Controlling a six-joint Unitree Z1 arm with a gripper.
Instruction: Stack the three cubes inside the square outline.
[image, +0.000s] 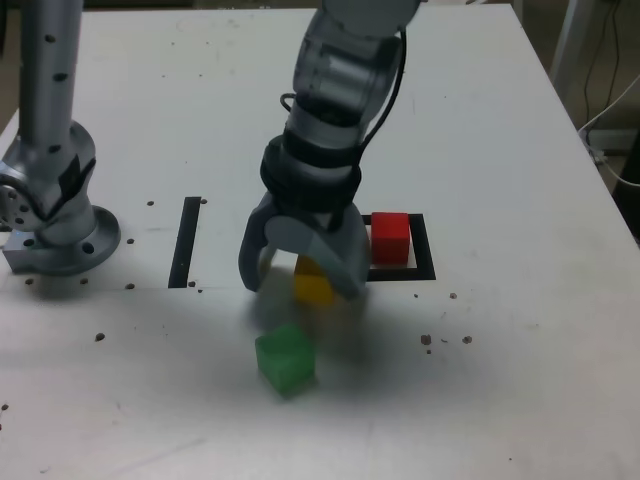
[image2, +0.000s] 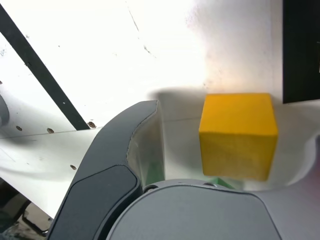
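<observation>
Three cubes are on the table, one of each colour. In the exterior view the red cube (image: 390, 239) sits right of centre, inside the one square outline (image: 425, 250); the yellow cube (image: 313, 283) is near the middle, outside it, partly covered by the claw (image: 305, 285); the green cube (image: 286, 359) lies alone, lower down, just below the middle of the frame. One black strip (image: 185, 242) runs at centre left, and one arm (image: 330, 110) reaches down from the top, with another at the left edge.

The claw is spread, its two fingers on either side of the yellow cube, pinching nothing. The wrist view shows the yellow cube whole, right of centre, with part of a black band at the upper right edge. Only the exterior view shows the red cube clearly; of the green one, the wrist view gives mere slivers along the bottom.
</observation>
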